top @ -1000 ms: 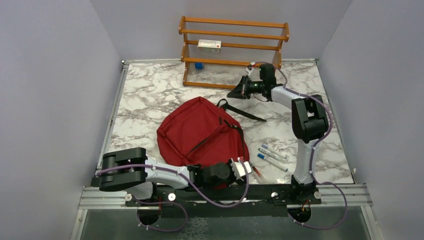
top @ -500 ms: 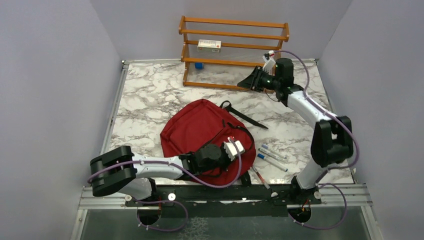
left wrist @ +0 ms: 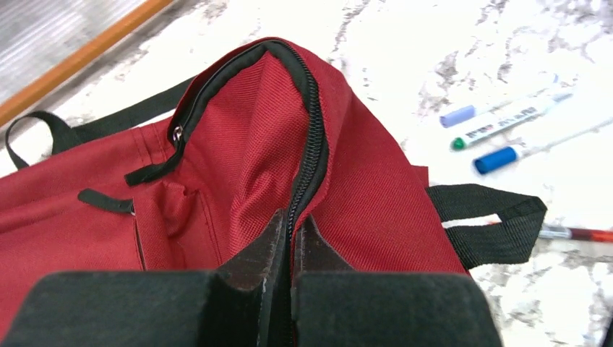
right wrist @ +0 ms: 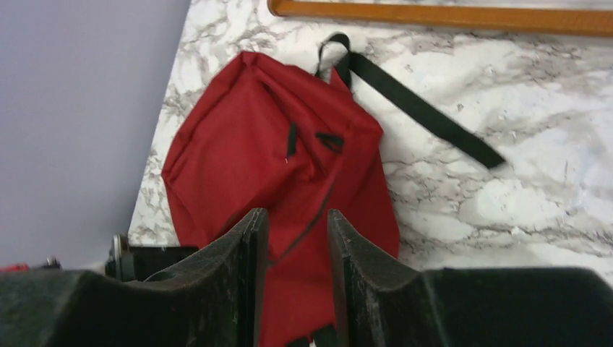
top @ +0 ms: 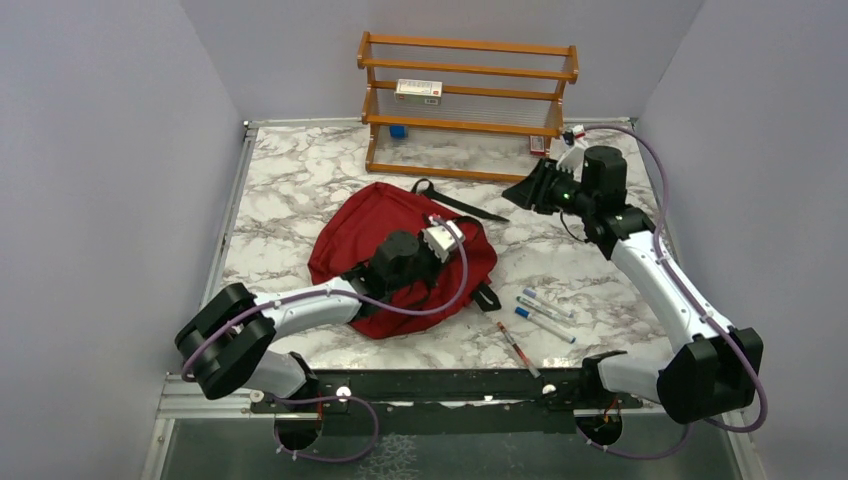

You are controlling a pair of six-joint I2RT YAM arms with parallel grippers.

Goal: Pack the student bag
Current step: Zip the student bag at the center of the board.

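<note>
The left pincer pinches the black zipper edge of the dark-red student bag, which lies mid-bench, just in front of a wooden rack. Markers lie to its right. The right pincer hangs spread and empty above the bench's far right.

student bag: frame centre, on table | rack: upper centre, behind bag | pens: lower right of bag

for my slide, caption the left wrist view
The left gripper pinches the zipper edge of the bag, three markers on the table beyond.
</note>
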